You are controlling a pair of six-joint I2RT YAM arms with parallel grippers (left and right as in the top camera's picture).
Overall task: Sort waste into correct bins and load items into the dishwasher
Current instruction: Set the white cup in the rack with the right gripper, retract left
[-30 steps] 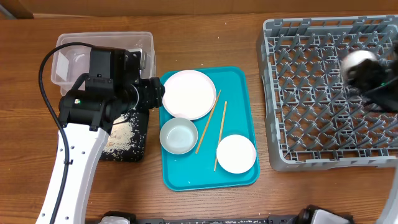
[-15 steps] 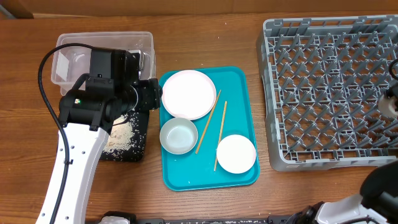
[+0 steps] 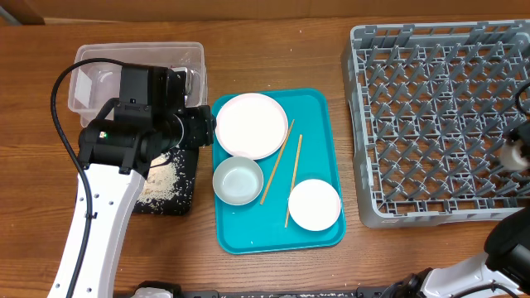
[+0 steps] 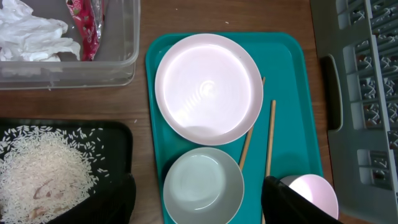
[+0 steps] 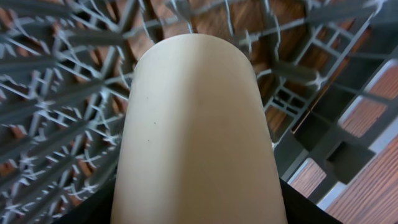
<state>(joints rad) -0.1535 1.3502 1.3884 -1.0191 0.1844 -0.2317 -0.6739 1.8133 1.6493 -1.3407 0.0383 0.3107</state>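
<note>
My right gripper [image 5: 199, 214] is shut on the white cup [image 5: 196, 124] and holds it over the right edge of the grey dish rack [image 3: 431, 116]; the cup shows at the overhead view's right edge [image 3: 515, 153]. My left gripper [image 4: 199, 199] is open and empty by the left edge of the teal tray [image 3: 319, 112], near a small bowl [image 4: 203, 185]. The white plate [image 3: 251, 124], the second bowl [image 3: 315, 204] and two chopsticks [image 3: 276, 161] lie on the tray. The clear tub [image 4: 127, 37] holds the tissue [image 4: 31, 34] and red wrapper [image 4: 84, 25]. The black tray [image 4: 121, 134] holds rice [image 4: 43, 168].
The left arm [image 3: 108, 190] covers much of the clear tub and the black tray in the overhead view. The dish rack stands at the right, apart from the teal tray. Bare wooden table [image 3: 273, 50] lies at the back.
The right gripper with the cup has moved from the rack's upper right down to its right edge, near the frame border. The left arm has not moved.
</note>
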